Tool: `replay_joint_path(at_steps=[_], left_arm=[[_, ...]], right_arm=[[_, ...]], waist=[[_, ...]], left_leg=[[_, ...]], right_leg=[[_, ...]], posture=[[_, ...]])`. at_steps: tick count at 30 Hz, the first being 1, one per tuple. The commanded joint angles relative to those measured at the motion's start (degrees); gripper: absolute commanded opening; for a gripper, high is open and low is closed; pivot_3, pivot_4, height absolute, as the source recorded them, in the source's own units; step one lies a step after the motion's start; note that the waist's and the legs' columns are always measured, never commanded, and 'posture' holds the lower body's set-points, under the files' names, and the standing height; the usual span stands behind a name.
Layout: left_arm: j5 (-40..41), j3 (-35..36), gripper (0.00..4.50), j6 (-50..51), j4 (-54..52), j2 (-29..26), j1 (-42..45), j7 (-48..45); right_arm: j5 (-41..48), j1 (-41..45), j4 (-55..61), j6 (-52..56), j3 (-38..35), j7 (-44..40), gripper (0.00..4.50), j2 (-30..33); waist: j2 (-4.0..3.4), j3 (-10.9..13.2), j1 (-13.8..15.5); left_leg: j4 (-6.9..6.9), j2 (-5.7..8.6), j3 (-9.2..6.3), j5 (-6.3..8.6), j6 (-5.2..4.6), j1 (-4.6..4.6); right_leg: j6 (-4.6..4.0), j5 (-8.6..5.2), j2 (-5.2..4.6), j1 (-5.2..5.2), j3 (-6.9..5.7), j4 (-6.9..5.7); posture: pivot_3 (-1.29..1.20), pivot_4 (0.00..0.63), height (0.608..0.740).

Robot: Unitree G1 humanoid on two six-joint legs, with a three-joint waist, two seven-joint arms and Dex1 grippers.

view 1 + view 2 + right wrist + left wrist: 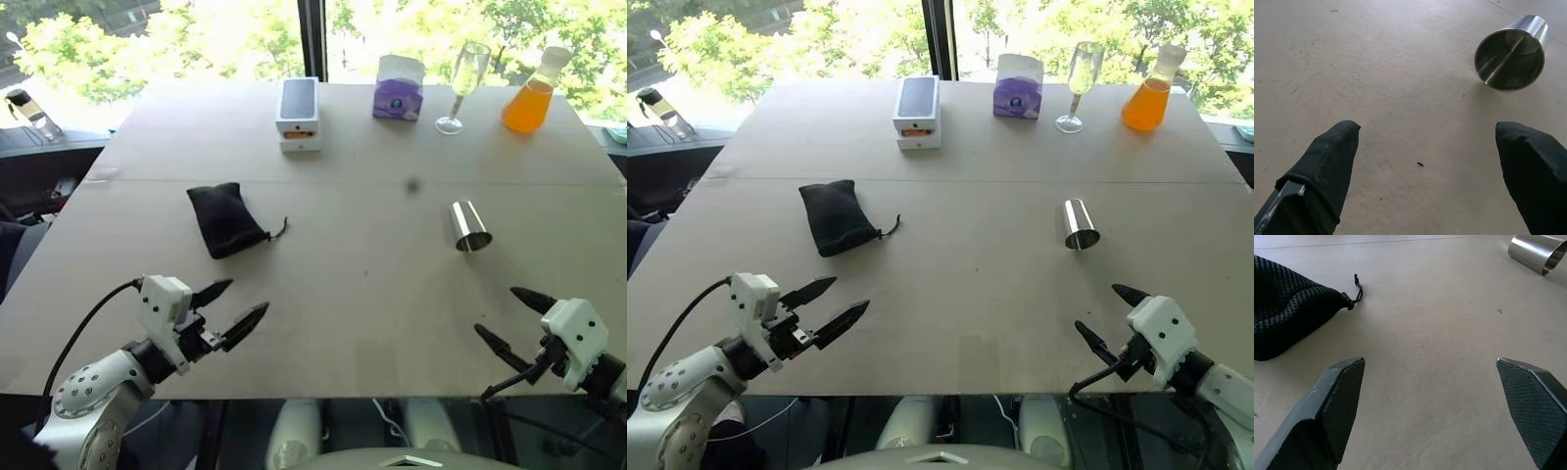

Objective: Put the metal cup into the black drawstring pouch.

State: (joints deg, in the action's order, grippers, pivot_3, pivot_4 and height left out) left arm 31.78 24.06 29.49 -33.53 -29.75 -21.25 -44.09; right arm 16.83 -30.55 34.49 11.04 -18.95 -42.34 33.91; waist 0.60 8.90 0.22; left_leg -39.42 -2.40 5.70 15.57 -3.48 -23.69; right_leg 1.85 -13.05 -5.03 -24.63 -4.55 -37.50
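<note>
The metal cup (469, 226) lies empty on its side right of the table (372, 294) centre, mouth toward the near edge, long axis running near to far. The black drawstring pouch (224, 219) lies flat on the left, well apart, cord end pointing right. Both the left gripper (231, 306) and right gripper (511, 318) hover with fingers spread and empty over the bare near edge.

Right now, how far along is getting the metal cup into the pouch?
Nothing is done yet. The metal cup lies on its side on the table, apart from the black drawstring pouch. The left gripper and right gripper are open, holding nothing. Grasping, bagging remain.
</note>
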Motion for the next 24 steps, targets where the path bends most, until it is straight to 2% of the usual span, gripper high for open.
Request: replay_joint_path(at_steps=[1,3,8,13,17,21,24], left_arm=[[1.05,0.23,4.45,-0.96,-0.22,-1.22,1.62,0.25],[1.51,0.49,4.45,-0.31,0.21,-1.99,4.42,1.32],[-1.41,-0.38,4.45,-3.36,-0.48,-3.59,9.04,2.93],[-15.10,-4.92,4.45,-7.40,1.25,-6.87,15.21,10.59],[-24.17,-7.94,4.45,-4.22,1.49,-9.34,18.09,17.02],[-31.24,-11.54,4.45,-5.05,2.42,-13.30,19.10,17.60],[-43.13,-16.33,4.45,-3.36,2.61,-15.27,18.34,23.27]], right_arm=[[2.16,0.50,-0.92,-4.37,-1.49,-1.37,4.50,-1.17],[4.50,1.86,-2.21,-8.60,-1.05,-3.08,4.50,-2.88],[11.03,5.94,0.54,-9.05,2.18,-8.89,4.50,-1.57],[16.38,13.99,6.27,-9.49,5.99,-13.33,4.50,1.45],[17.20,18.12,7.30,-8.27,7.94,-12.49,4.50,2.12],[18.53,20.51,7.80,-6.42,8.79,-10.33,4.50,1.81],[19.41,21.64,8.21,-5.08,9.21,-8.73,4.50,1.57]], waist=[[0.00,0.00,0.18],[0.07,0.00,0.65],[0.00,0.00,0.58],[0.00,0.01,0.60],[0.10,-0.02,0.67],[0.19,0.03,0.70],[0.18,0.04,0.68]], left_leg=[[0.00,0.00,0.00,0.00,0.00,0.00],[0.00,-0.01,-0.02,0.00,0.00,0.01],[-0.01,0.00,-0.05,0.00,0.00,0.03],[0.01,0.02,-0.06,-0.01,0.00,0.01],[0.02,0.01,-0.08,-0.01,0.00,0.03],[0.02,0.03,-0.07,-0.02,0.02,-0.04],[0.03,0.03,-0.05,-0.02,0.03,-0.02]], right_leg=[[0.00,0.00,0.00,0.00,0.00,0.00],[0.00,0.00,0.02,0.00,-0.03,0.01],[0.01,0.00,0.01,0.06,-0.07,0.01],[-0.20,0.14,0.09,0.06,-0.07,0.00],[-0.17,0.17,0.10,0.10,-0.10,0.03],[-0.11,0.21,0.07,0.09,-0.12,0.11],[-0.11,0.22,0.06,0.09,-0.11,0.12]], posture=[[0.00,0.150,0.737],[0.00,0.150,0.737],[0.00,0.150,0.737],[0.00,0.150,0.737],[0.00,0.150,0.737],[0.00,0.150,0.737],[0.00,0.150,0.737]])
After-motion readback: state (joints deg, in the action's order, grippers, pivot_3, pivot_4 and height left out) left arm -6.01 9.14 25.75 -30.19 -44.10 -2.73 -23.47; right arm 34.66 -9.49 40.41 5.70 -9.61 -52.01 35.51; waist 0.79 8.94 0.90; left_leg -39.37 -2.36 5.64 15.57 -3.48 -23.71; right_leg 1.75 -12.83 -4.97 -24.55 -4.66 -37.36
